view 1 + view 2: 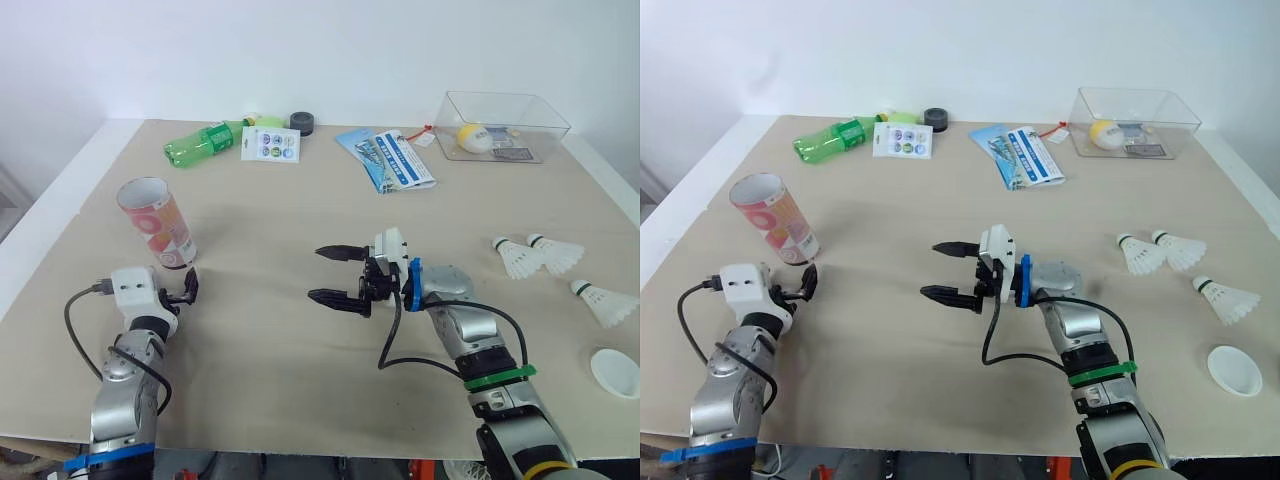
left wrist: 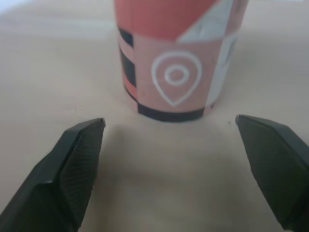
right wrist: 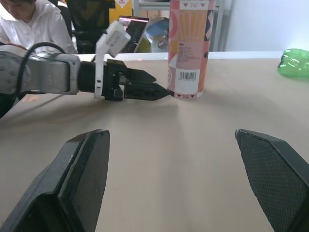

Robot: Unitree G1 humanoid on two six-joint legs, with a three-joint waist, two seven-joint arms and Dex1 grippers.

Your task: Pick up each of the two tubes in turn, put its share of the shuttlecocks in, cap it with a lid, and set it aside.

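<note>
A pink patterned tube [image 1: 155, 222] stands upright with its top open at the left of the table. My left gripper [image 1: 190, 285] is open just in front of the tube's base; the tube [image 2: 174, 58] stands a short way beyond its fingertips. My right gripper [image 1: 330, 273] is open and empty at the table's middle, pointing left toward the tube [image 3: 190, 48]. Three shuttlecocks lie at the right: two side by side [image 1: 517, 258] [image 1: 555, 252] and one nearer [image 1: 605, 302]. A white lid [image 1: 615, 370] lies near the right front edge.
Along the back lie a green bottle [image 1: 200, 143], a sticker card [image 1: 270, 144], a black roll [image 1: 302, 123], blue leaflets [image 1: 388, 160] and a clear box [image 1: 505, 127] with a yellow-white ball. A person [image 3: 24, 24] sits beyond the table's left side.
</note>
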